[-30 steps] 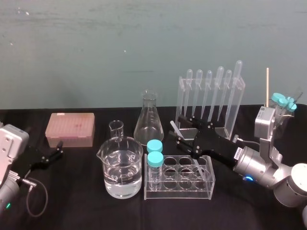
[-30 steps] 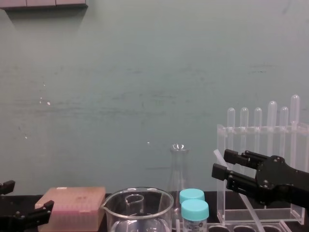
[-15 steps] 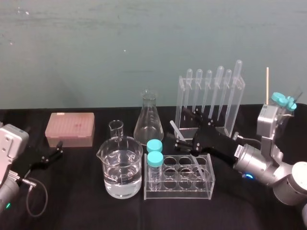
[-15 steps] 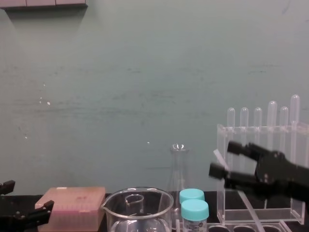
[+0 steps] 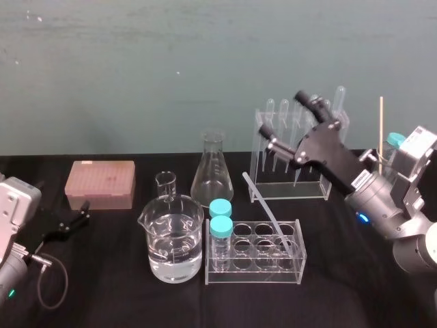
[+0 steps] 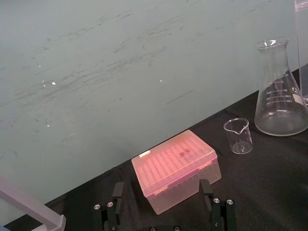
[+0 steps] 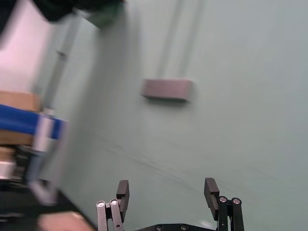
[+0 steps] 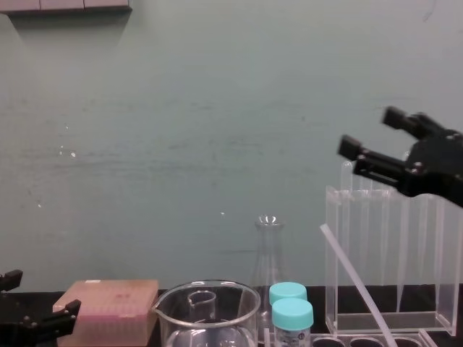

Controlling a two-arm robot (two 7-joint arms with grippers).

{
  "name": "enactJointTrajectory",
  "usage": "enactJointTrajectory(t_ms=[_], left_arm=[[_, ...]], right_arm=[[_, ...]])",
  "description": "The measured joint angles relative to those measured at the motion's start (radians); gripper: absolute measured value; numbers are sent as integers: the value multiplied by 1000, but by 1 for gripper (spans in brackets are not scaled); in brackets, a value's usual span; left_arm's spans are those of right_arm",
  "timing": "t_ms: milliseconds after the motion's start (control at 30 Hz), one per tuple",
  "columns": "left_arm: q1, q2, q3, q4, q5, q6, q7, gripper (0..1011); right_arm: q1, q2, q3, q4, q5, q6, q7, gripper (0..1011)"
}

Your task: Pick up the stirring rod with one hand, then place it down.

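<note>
Left gripper: your left gripper (image 5: 70, 223) sits parked low at the near left of the black surface (image 5: 123, 301). Its fingers are spread wide and hold nothing.
Front row: the large clear glass beaker of water (image 5: 174, 242) stands just left of the low clear plastic tube rack (image 5: 256, 270). Two blue-capped vials (image 5: 220, 227) fill the rack's left end.
Stirring rod: the long, thin, translucent whitish stirring rod (image 5: 263, 204) leans in that low rack. Its lower end is down among the right-hand wells. Its upper end slants up and to the left, free in the air, as the chest view (image 8: 354, 278) also shows.
Handling: judge it light, stiff and smooth, probably glass or hard plastic. It is likely to slip or pivot in a loose pinch, and it may snap if levered against the rack.
Where to hold: take the bare upper stretch above the rack's rim, fingers square across it. That keeps you away from the vials and the rack wall. Lift along its slant rather than sideways.
Middle row: the small clear beaker (image 5: 166, 184), the clear conical flask (image 5: 212, 174) and the pink lidded tip box (image 5: 100, 184) stand behind, well apart from the rod.
Right gripper: your right gripper (image 5: 283, 113) hangs high above the rod, in front of the tall clear pipette rack (image 5: 289, 192). It is spread wide and empty, well apart from the rod.
</note>
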Motion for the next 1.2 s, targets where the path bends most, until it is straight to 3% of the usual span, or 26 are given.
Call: enactJointTrajectory(t_ms=[67, 167, 200, 333, 500, 600, 733, 1200], left_arm=[[0, 0, 0, 0, 0, 0, 0, 1000], [0, 0, 0, 0, 0, 0, 0, 1000], [0, 0, 0, 0, 0, 0, 0, 1000], [0, 0, 0, 0, 0, 0, 0, 1000], [0, 0, 0, 0, 0, 0, 0, 1000], [0, 0, 0, 0, 0, 0, 0, 1000], [0, 0, 0, 0, 0, 0, 0, 1000], [0, 0, 0, 0, 0, 0, 0, 1000]], right_arm=[[-14, -1, 19, -12, -40, 18, -66, 1000], [-46, 2, 58, -30, -113, 86, -186, 1000], [-46, 2, 58, -30, -113, 86, -186, 1000], [-86, 16, 86, -50, -136, 193, -240, 1000], [-105, 25, 95, -54, -109, 299, -216, 1000], [-106, 29, 94, -50, -73, 391, -171, 1000], [-98, 31, 86, -40, -49, 449, -146, 1000], [-96, 32, 84, -38, -45, 452, -140, 1000]])
